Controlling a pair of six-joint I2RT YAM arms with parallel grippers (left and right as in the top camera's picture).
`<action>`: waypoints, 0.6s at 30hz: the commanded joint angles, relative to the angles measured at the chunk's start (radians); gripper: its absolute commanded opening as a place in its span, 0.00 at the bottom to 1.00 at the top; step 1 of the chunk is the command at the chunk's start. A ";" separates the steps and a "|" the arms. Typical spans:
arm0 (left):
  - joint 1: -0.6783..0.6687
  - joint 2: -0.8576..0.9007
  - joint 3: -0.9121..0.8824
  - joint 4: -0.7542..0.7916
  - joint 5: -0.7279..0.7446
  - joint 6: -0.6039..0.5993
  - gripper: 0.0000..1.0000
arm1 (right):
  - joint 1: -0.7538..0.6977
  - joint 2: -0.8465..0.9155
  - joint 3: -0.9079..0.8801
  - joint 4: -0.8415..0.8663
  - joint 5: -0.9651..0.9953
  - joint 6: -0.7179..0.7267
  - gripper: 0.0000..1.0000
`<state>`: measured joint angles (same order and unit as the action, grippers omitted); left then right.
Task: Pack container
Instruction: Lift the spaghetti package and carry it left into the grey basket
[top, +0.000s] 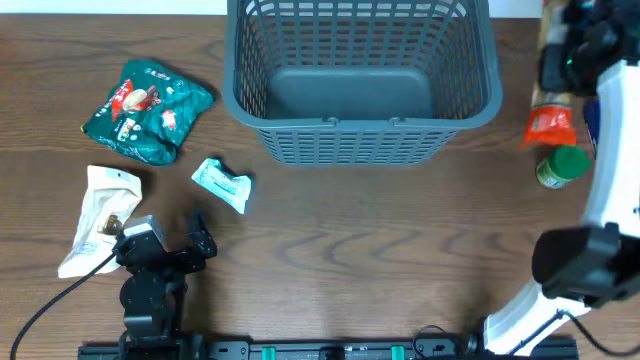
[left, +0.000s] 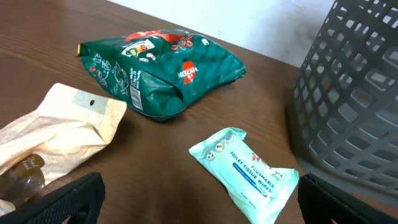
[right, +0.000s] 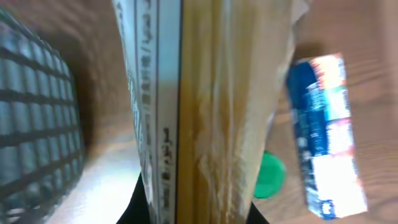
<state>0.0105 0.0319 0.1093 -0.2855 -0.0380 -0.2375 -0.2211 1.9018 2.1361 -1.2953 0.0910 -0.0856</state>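
The container (top: 362, 140), a large dark grey lattice basket, stands at the back centre with nothing in it; its wall also shows in the left wrist view (left: 348, 106) and the right wrist view (right: 31, 130). My left gripper (top: 168, 238) (left: 208, 208) is open low over the table, just short of a pale blue wipes packet (top: 222, 184) (left: 245, 171). My right gripper (top: 565, 70) (right: 196, 211) is shut on a long yellowish clear packet (right: 205, 93) with an orange end (top: 550, 125), held right of the container.
A green coffee bag (top: 148, 110) (left: 168, 65) and a beige pouch (top: 100, 215) (left: 59, 130) lie at the left. Under the right arm stand a green-capped bottle (top: 562, 167) (right: 270, 176) and a blue packet (right: 326, 134).
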 joint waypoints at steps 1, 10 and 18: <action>0.003 -0.001 -0.016 -0.021 -0.019 -0.006 0.98 | 0.007 -0.113 0.094 0.001 0.033 0.021 0.01; 0.003 -0.001 -0.016 -0.021 -0.019 -0.006 0.99 | 0.099 -0.243 0.173 0.006 0.032 -0.102 0.01; 0.003 -0.001 -0.016 -0.021 -0.019 -0.006 0.99 | 0.342 -0.252 0.227 0.094 0.019 -0.263 0.01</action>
<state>0.0105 0.0319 0.1093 -0.2855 -0.0380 -0.2394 0.0494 1.6833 2.3196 -1.2484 0.1265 -0.2531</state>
